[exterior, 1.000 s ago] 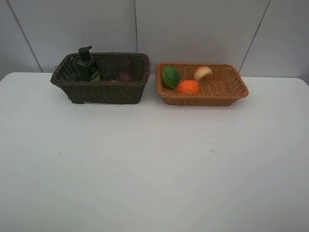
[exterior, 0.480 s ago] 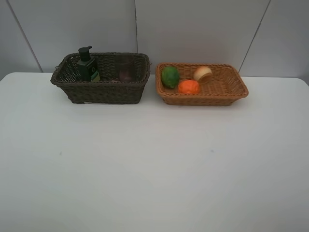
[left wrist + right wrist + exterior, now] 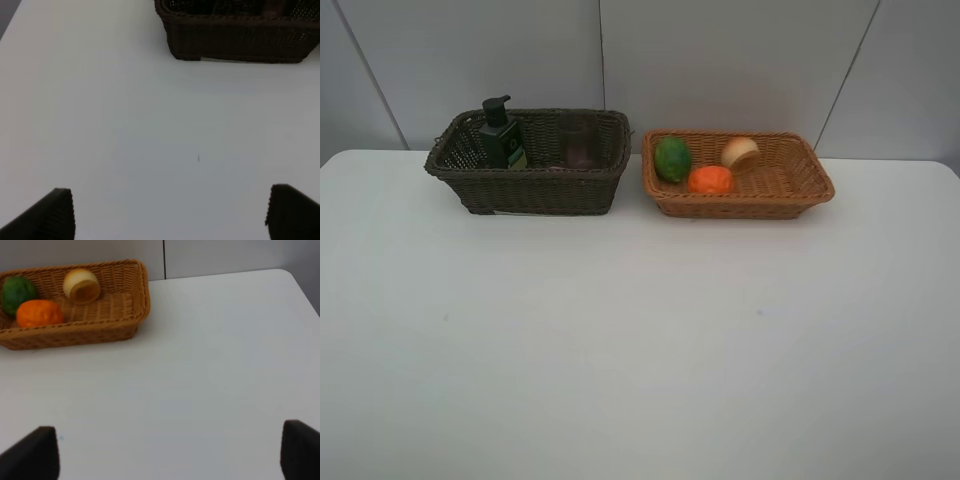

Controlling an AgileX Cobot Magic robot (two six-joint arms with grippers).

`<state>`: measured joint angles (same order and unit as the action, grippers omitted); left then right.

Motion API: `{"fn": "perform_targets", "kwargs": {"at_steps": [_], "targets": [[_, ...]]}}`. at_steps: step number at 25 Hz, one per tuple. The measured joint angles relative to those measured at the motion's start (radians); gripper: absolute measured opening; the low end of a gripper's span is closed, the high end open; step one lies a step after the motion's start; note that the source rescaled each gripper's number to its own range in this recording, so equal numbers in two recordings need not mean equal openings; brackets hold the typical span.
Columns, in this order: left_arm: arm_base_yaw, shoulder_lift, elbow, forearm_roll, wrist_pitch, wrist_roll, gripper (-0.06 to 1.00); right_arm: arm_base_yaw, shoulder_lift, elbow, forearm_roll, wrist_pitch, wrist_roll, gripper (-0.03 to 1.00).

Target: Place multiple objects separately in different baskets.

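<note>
The dark brown basket (image 3: 535,190) stands at the back left and holds the dark green pump bottle (image 3: 502,135) and the mauve cup (image 3: 582,148). The pink bottle is hidden. The light tan basket (image 3: 750,207) to its right holds the green fruit (image 3: 672,158), the tangerine (image 3: 710,179) and the peach (image 3: 740,152). Neither arm shows in the high view. My left gripper (image 3: 172,215) is open over bare table, short of the dark basket (image 3: 240,42). My right gripper (image 3: 167,452) is open and empty, short of the tan basket (image 3: 142,290).
The white table (image 3: 640,340) runs from the baskets to the front edge. A grey panelled wall (image 3: 720,60) rises right behind the baskets. The table's right corner (image 3: 287,275) shows in the right wrist view.
</note>
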<state>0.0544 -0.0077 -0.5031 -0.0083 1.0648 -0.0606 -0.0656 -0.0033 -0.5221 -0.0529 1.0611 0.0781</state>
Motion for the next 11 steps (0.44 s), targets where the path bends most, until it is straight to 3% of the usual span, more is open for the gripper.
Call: {"fn": "perform_targets", "kwargs": {"at_steps": [11], "targets": [[0.000,0.000,0.000,0.000,0.000,0.000,0.99,0.000,0.000,0.000,0.000,0.000,0.000,0.95]]}}
